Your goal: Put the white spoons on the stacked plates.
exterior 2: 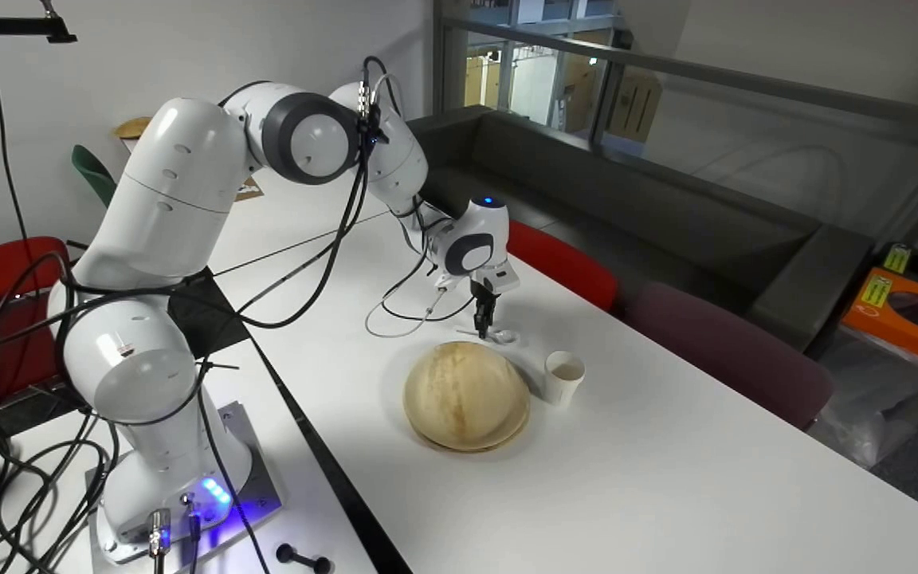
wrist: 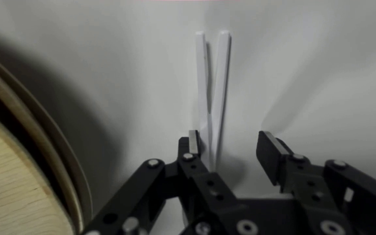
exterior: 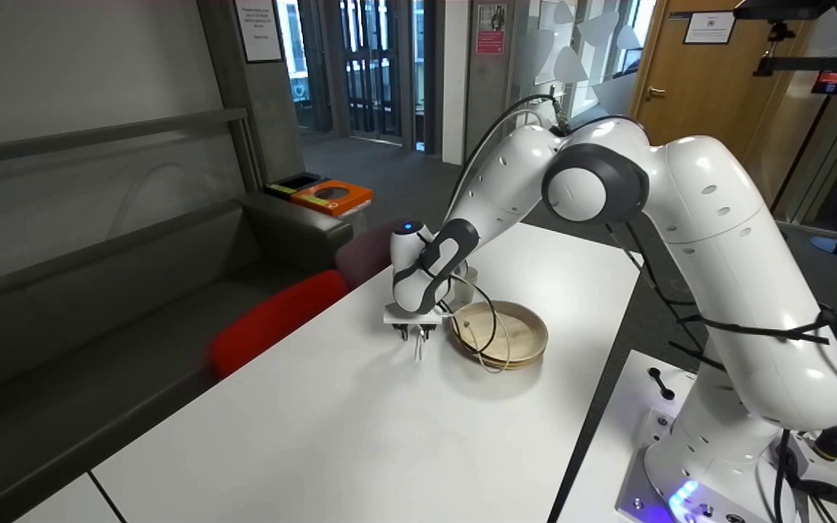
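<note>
Checking progress, we found 2 white spoons (wrist: 219, 94) on the table (exterior: 360, 443), unplaced, between the widely parted fingers (wrist: 268, 155) of a gripper (wrist: 232, 143) holding nothing. We judged grasping, lifting and transfer to the stacked plates (exterior 2: 459, 395) outstanding.

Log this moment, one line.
gripper: open, low over table | white spoons: on table, ungrasped | stacked plates: no spoons on top

Bent arm (exterior: 578, 192) — hand (wrist: 231, 148) downward, fingers (wrist: 271, 155) apart
</note>
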`<act>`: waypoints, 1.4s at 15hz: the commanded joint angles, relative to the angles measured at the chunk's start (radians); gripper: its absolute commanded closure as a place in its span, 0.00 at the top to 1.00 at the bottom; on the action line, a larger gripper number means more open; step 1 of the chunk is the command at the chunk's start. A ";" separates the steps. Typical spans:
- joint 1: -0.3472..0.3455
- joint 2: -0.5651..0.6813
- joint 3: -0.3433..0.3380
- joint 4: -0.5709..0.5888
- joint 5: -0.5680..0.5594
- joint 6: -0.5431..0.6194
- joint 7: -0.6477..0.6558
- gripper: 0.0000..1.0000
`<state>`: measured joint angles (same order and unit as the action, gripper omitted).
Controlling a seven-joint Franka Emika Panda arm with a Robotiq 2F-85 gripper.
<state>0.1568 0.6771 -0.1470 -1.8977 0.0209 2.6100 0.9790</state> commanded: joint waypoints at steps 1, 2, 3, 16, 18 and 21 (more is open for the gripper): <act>0.011 0.007 -0.016 0.031 0.005 -0.028 0.015 0.52; 0.011 0.007 -0.016 0.032 0.005 -0.028 0.015 0.53; 0.011 0.007 -0.016 0.034 0.005 -0.029 0.015 0.54; 0.005 0.040 -0.024 0.079 0.006 -0.074 0.017 0.41; 0.004 0.040 -0.023 0.083 0.006 -0.082 0.017 0.22; 0.003 0.040 -0.022 0.090 0.005 -0.097 0.017 0.15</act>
<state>0.1562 0.7031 -0.1592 -1.8428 0.0219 2.5510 0.9790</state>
